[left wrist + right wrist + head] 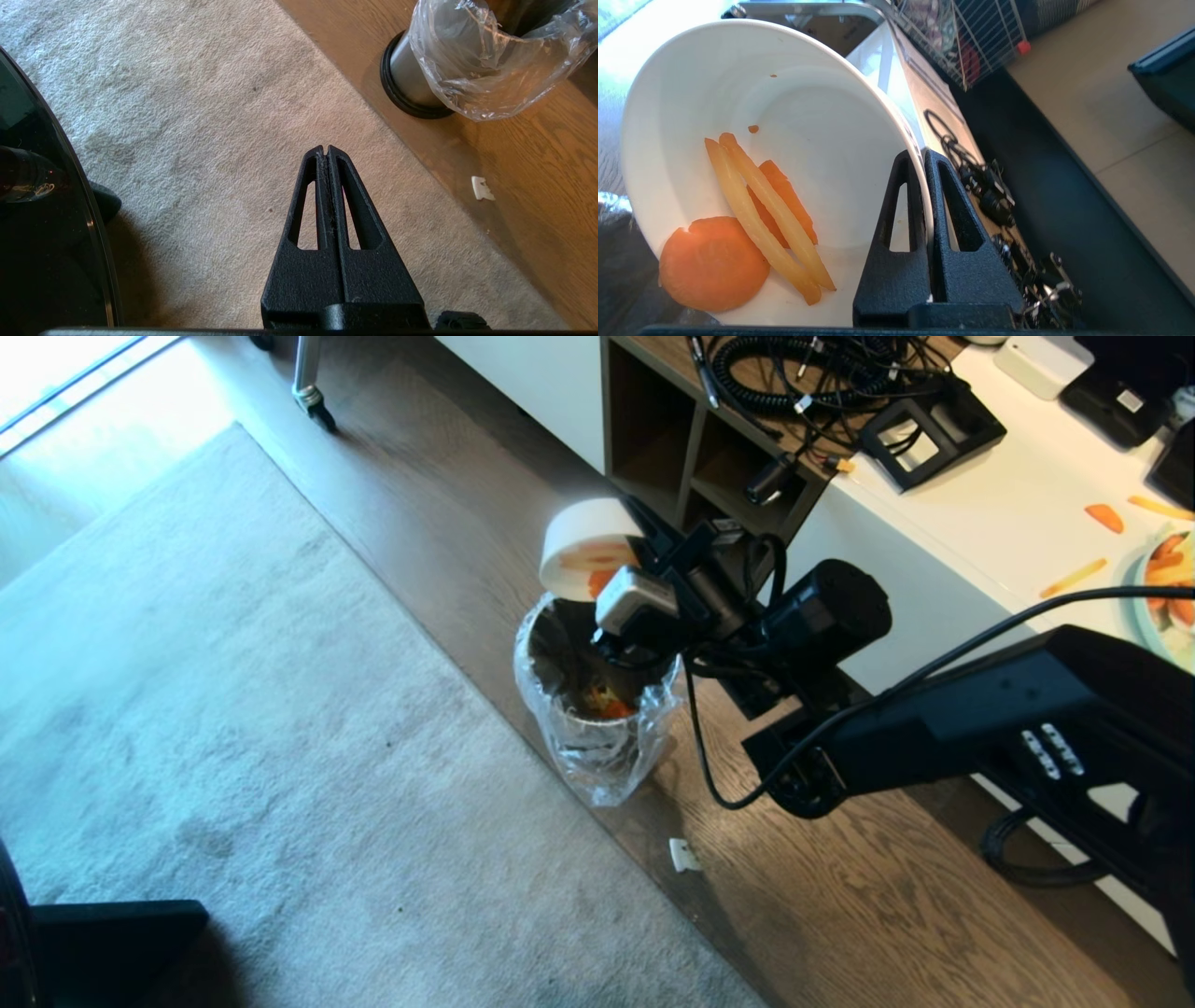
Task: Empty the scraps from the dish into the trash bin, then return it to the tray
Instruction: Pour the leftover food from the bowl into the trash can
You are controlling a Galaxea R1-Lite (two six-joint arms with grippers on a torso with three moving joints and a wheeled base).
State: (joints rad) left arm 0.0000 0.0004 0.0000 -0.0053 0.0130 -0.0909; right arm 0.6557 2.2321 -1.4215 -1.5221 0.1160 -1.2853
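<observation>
Tipping dish [586,543] mouth-down over trash bin [597,709] — right gripper [924,156] pinching rim; left gripper [326,150] pressed together.

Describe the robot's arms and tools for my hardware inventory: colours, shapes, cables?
The right arm is matte black and boxy, with a black cable looping along it and a grey camera block at the wrist. The right tool and left tool have textured black tapered fingers with slotted cutouts.

In the head view the right arm [980,728] hides part of the trash bin [579,728] mouth. A plate [1167,597] on the worktop [980,513] is cut off at the frame's right edge.
</observation>
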